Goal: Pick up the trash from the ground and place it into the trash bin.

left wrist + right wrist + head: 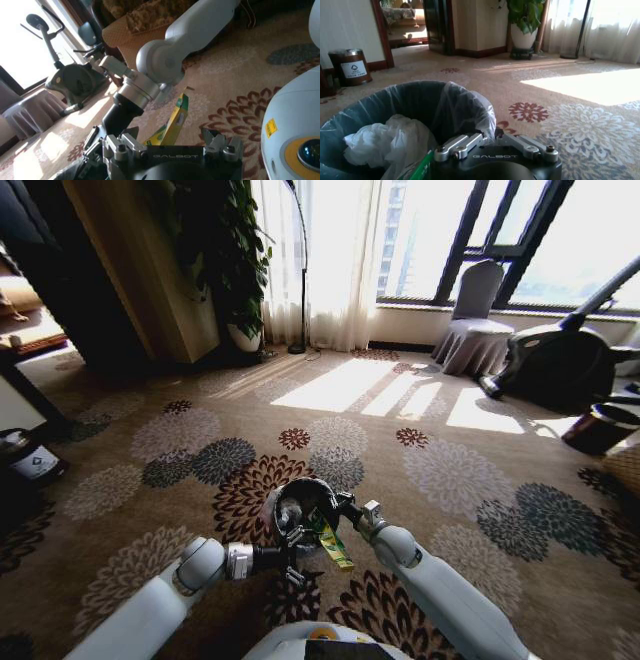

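In the head view, the trash bin (300, 510) stood on the carpet (450, 470) just ahead of the robot, with the left hand at its near side and the right hand at its right rim; the right hand (335, 520) pinched the rim and liner, and a yellow-green wrapper (336, 548) leaned out of the bin. The left wrist view showed the left hand (172, 144) spread and holding nothing, just near of that wrapper (176, 120). In the right wrist view, a white plastic bag (385, 140) lay inside the bin's liner (465, 105); the wrapper was mostly hidden.

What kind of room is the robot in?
Probably a hotel lounge or suite: a flowery patterned carpet, a chair with a fitted cloth cover by tall curtained windows, an exercise bike and a big potted plant.
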Tool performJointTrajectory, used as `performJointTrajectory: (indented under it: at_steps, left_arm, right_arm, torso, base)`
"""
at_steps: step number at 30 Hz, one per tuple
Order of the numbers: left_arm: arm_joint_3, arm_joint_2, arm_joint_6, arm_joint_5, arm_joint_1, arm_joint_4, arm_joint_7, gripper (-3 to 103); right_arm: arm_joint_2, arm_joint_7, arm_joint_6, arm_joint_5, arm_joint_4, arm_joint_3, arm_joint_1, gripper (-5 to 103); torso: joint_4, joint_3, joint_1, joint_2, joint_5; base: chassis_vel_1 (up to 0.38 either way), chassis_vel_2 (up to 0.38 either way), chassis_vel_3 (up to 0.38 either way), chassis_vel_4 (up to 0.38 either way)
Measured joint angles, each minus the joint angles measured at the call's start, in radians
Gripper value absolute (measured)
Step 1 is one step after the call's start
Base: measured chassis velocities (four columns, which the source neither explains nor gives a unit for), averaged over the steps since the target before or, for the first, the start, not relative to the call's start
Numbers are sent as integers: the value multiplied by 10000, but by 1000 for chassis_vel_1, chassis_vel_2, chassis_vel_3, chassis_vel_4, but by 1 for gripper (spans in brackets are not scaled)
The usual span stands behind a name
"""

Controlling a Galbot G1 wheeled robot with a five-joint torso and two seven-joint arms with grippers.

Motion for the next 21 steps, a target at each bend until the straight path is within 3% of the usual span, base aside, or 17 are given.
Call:
performJointTrajectory:
  at_steps: [2, 5, 6, 8, 10, 11, 14, 15, 21]
  left_arm:
    - [95, -51, -31, 22, -32, 62, -4, 76]
    - [176, -99, -36, 33, -73, 112, -6, 70]
    - [236, -120, -58, 38, -105, 154, -6, 59]
    - [273, -135, -83, 38, -128, 195, -6, 59]
    - [313, -173, -143, 43, -166, 290, 14, 48]
    - [313, -173, -143, 43, -166, 290, 14, 48]
    - [330, -197, -165, 44, -183, 389, 56, 32]
    - [330, -197, -165, 44, -183, 389, 56, 32]
    - [389, -235, -295, 19, -233, 557, 22, 6]
  right_arm:
    - [14, 35, -39, 31, 62, -42, 0, 4]
    - [19, 64, -74, 62, 131, -99, -1, 4]
    - [22, 83, -95, 64, 158, -123, -1, 4]
    - [22, 98, -104, 64, 177, -134, -10, 4]
    - [14, 99, -110, 64, 203, -138, -58, 4]
    - [14, 99, -110, 64, 203, -138, -58, 4]
    - [-34, 99, -111, 62, 259, -113, -131, 4]
    - [-34, 99, -111, 62, 259, -113, -131, 4]
    - [-74, 98, -111, 75, 347, 69, -226, 4]
  torso:
    - [0, 0, 0, 0, 1]
    - [2, 0, 0, 0, 1]
    - [2, 0, 0, 0, 0]
    - [1, 0, 0, 0, 0]
    - [1, 0, 0, 0, 1]
    - [1, 0, 0, 0, 1]
    - [1, 0, 0, 0, 1]
    - [1, 0, 0, 0, 1]
    - [1, 0, 0, 0, 1]
  base:
    - [0, 0, 0, 0]
    - [0, 0, 0, 0]
    - [0, 0, 0, 0]
    - [0, 0, 0, 0]
    - [0, 0, 0, 0]
    - [0, 0, 0, 0]
    - [0, 0, 0, 0]
    - [0, 0, 0, 0]
    - [0, 0, 0, 0]
